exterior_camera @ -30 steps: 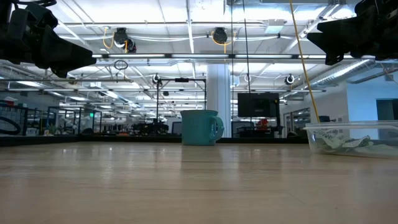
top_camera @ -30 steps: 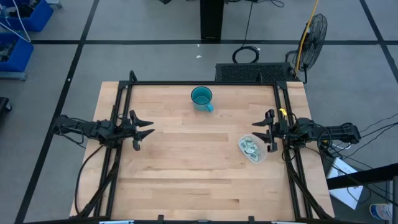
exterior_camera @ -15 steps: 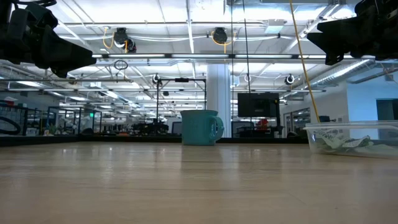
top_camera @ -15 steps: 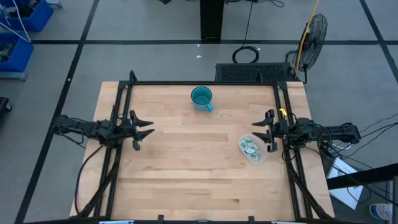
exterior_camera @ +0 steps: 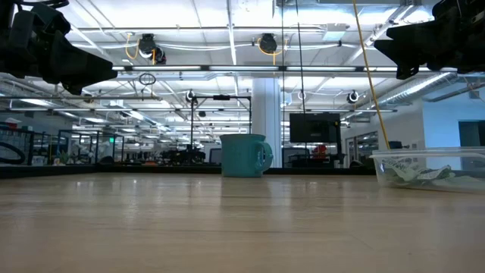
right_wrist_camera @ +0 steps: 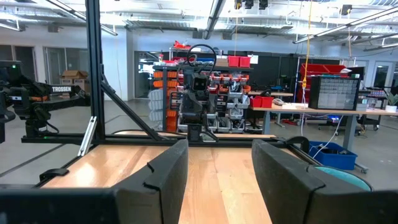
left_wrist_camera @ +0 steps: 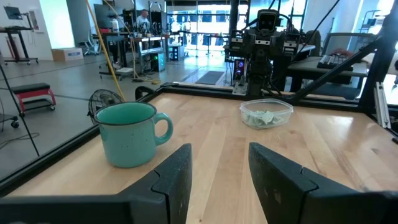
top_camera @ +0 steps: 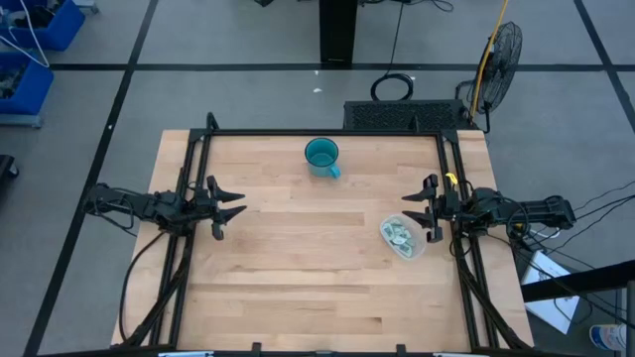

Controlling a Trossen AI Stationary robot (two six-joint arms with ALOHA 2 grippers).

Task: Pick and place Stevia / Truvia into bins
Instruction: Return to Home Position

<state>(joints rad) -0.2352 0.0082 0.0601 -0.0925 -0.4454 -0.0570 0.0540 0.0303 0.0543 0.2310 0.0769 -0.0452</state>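
Stevia / Truvia sachets [top_camera: 400,234] lie in the clear bin [top_camera: 421,248] on the table [top_camera: 298,263], just beside your right gripper [top_camera: 409,209]. Your left gripper [top_camera: 236,203] waits at the opposite edge. Both have fingers apart.

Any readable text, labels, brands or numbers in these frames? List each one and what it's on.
"TROSSEN": white lettering on another robot arm off the table, seen at the left edge of the right wrist view.
Sachets in the clear tub: print too small to read.
Teal mug: no text visible.
Boxes, bins and signs in the room behind the table: too blurred to read.
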